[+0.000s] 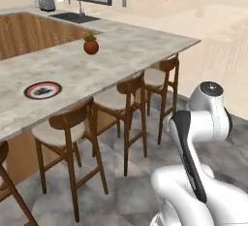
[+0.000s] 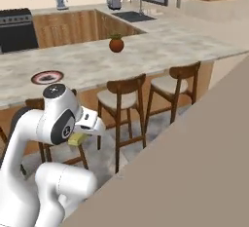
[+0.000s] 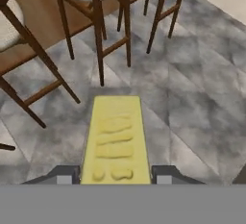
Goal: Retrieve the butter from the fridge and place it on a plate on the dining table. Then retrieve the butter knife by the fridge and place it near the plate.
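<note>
I've got the butter (image 3: 115, 141) pinched in the pincer (image 3: 115, 177), one fingertip on each long side, stick poking straight out ahead of the hand. Hand cam looks down at grey floor tiles and chair legs, so the load's carried low, tucked in by the arm's body, not over the worktop. In the right base view the yellow stick (image 2: 76, 140) peeks out just under the hand. I reckon holding it close like that keeps it steady while the base is off the dining table.

Dining table (image 1: 121, 65) runs across in front w/ wooden chairs (image 1: 68, 128) pushed in along its near edge, between me and the top. The plate (image 1: 42, 90) sits near that edge, toward the left end in the left base view; there's a dark mark at its centre, can't tell what. A small round reddish-brown pot w/ a green plant (image 1: 91, 46) stands further back, mid-worktop, well apart from the plate.

Judgement: fridge part done, butter drop is the step in hand. Next needs reaching over the chair backs to the plate; the chairs are the snag risk. Knife not fetched yet.
</note>
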Available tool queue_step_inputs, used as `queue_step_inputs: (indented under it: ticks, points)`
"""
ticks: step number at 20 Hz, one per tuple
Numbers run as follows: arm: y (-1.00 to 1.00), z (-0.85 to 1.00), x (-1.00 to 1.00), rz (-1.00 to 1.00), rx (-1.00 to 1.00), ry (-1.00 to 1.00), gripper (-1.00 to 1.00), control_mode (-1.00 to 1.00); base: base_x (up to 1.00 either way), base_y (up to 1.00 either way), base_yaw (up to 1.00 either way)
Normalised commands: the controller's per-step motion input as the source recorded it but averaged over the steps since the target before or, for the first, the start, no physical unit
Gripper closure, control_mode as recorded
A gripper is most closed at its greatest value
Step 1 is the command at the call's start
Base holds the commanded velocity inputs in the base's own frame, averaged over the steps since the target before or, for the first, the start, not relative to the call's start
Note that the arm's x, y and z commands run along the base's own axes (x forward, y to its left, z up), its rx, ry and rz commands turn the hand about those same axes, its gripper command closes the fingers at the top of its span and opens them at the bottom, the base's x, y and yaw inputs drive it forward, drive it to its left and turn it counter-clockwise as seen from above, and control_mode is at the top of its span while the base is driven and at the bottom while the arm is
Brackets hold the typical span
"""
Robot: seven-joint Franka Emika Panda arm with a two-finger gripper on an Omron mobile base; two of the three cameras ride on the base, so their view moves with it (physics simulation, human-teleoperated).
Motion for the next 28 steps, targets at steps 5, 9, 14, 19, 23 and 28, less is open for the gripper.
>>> queue_step_inputs:
  ticks: [5,9,14,19,23,28]
  points:
    - [0.0,0.0,0.0,0.0,0.0,0.0,1.0,1.0,0.33,-0.89,0.72]
    - [0.0,0.0,0.0,0.0,0.0,0.0,1.0,1.0,0.28,-0.8,0.71]
    - [0.0,0.0,0.0,0.0,0.0,0.0,1.0,1.0,0.46,-0.65,0.66]
    - [0.0,0.0,0.0,0.0,0.0,0.0,1.0,1.0,0.5,-0.32,0.59]
    - [0.0,0.0,0.0,0.0,0.0,0.0,1.0,1.0,0.54,-0.06,0.22]
    - [0.0,0.0,0.0,0.0,0.0,0.0,1.0,1.0,0.79,-0.19,0.07]
